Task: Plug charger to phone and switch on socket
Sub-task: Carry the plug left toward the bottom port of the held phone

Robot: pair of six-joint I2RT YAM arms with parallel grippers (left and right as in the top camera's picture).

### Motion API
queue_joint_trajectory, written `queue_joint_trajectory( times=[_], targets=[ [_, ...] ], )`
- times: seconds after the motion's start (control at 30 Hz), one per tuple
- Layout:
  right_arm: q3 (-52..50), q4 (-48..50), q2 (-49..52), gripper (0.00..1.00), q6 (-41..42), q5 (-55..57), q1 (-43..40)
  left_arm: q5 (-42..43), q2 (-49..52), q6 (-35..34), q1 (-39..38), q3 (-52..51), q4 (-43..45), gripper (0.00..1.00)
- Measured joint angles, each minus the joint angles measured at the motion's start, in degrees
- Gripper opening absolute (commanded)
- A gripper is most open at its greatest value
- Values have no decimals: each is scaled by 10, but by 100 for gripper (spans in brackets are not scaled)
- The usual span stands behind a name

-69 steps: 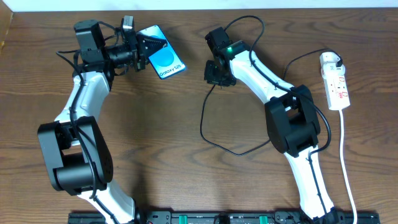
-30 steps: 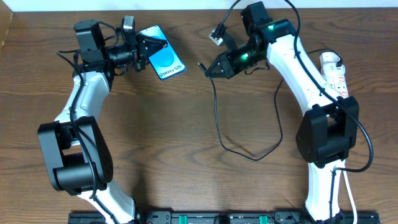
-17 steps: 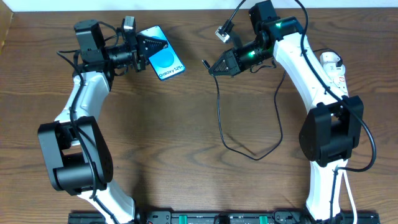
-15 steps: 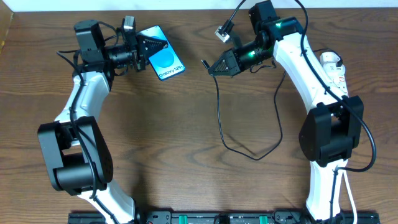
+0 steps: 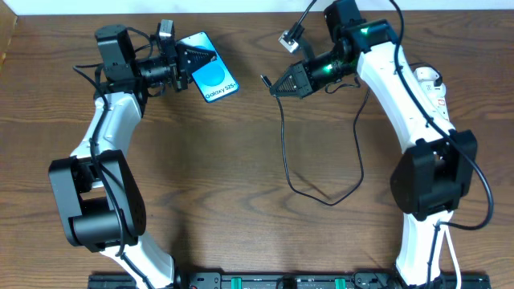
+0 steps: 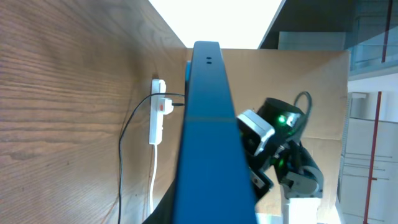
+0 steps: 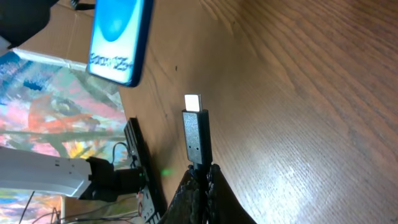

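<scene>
Two grippers above brown wooden table (image 5: 201,201); left gripper (image 5: 189,61) clamped on phone (image 5: 212,78), held tilted off table at far left, blue screen lit; right gripper (image 5: 275,88) pinched together on charger (image 5: 283,136) just behind plug tip (image 7: 194,124); tip pointing toward phone, near but apart; rest of charger hanging in loose loop onto table; socket (image 6: 157,117) lying flat near far right edge, partly hidden in overhead view.

The only lettering that can be read is the small dark "Galaxy S25" along one edge of the phone's (image 5: 210,74) blue screen in the overhead view; the right wrist view shows it blurred.
</scene>
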Motion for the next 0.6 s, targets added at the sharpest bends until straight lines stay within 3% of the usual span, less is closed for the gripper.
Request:
queue_joint_trajectory(
  times=[0.23, 0.6],
  targets=[
    [0, -19, -26, 1, 0, 2, -13, -4, 0, -6, 0, 0, 10, 7],
    [0, -22, -26, 1, 0, -8, 12, -8, 0, -164, 0, -5, 257, 8]
  ],
)
